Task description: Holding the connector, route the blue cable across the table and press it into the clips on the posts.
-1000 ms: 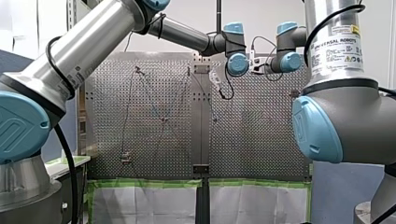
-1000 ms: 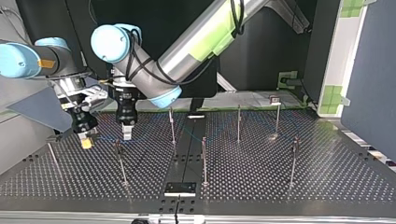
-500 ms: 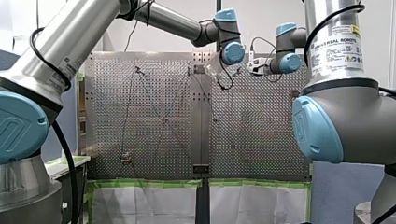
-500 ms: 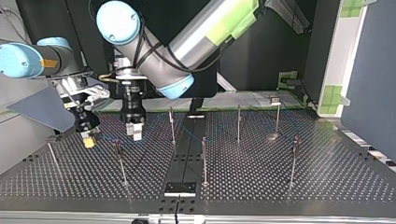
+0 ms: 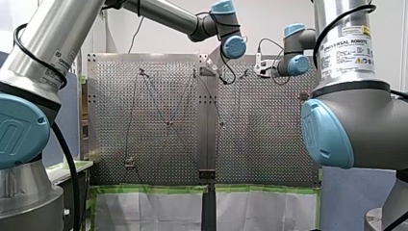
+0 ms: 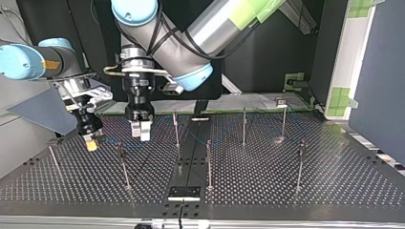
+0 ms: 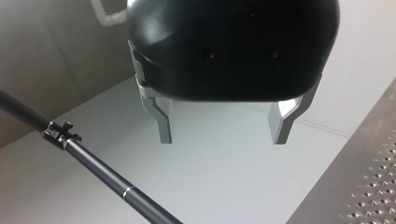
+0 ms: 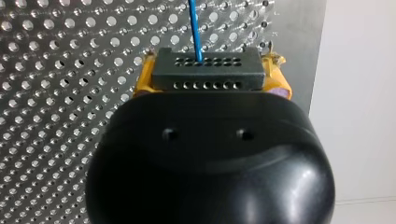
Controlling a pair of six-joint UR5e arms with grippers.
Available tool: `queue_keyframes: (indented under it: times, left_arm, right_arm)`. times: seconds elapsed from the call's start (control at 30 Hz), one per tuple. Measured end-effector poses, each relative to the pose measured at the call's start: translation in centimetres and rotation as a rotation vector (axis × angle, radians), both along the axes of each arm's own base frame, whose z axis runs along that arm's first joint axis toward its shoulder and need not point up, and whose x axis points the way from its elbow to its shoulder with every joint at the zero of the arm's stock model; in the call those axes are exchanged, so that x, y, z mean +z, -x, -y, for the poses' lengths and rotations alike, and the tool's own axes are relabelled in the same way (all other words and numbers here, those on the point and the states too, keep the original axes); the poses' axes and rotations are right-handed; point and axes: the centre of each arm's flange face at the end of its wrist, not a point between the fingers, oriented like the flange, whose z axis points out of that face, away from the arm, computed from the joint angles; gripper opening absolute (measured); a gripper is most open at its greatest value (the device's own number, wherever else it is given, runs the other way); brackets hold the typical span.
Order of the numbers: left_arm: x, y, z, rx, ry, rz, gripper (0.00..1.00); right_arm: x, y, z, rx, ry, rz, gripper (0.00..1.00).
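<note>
- The blue cable [image 8: 195, 28] looks thin, light and limp to me, so I expect it to sag and wander unless I keep it under gentle tension. The connector [image 8: 205, 70], a rigid dark block, is the sensible place to hold it, across its two side faces
- My right gripper [image 6: 90, 143] has that hold: its yellow pads [image 8: 142, 77] are closed on the connector's sides. The cable leaves the block's front face and runs straight ahead of the fingers over the perforated table [image 6: 286, 181]
- In the top view that gripper hangs low over the table at the view's left, with the posts [image 6: 208, 164] standing further toward the middle and right
- My left gripper [image 7: 222, 137] is spread wide and has nothing between its metal fingers. A dark stand pole with a clamp [image 7: 58, 133] passes beside it, clear of both fingers
- I'd judge the weak spot to be where the cable enters the connector, as a sharp bend there could kink it
</note>
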Motion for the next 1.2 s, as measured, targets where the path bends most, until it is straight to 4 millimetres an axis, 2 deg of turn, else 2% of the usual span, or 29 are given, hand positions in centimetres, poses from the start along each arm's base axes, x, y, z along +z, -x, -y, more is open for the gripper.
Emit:
queue_keyframes:
  times: [0.5,1.0,1.2]
  left_arm:
    - [-4.8,-0.4,-1.7,0.074,-0.081,-0.028,1.00]
    - [-9.7,-5.4,-6.7,0.041,-0.012,0.002,1.00]
    - [-11.7,-5.8,-7.9,0.030,-0.026,-0.007,1.00]
  right_arm:
    - [0.0,-0.4,-0.2,0.007,0.001,-0.001,0.00]
    - [0.0,-0.4,-0.1,0.007,0.001,-0.001,0.00]
    - [-0.1,-0.4,-0.1,0.006,0.000,0.000,0.00]
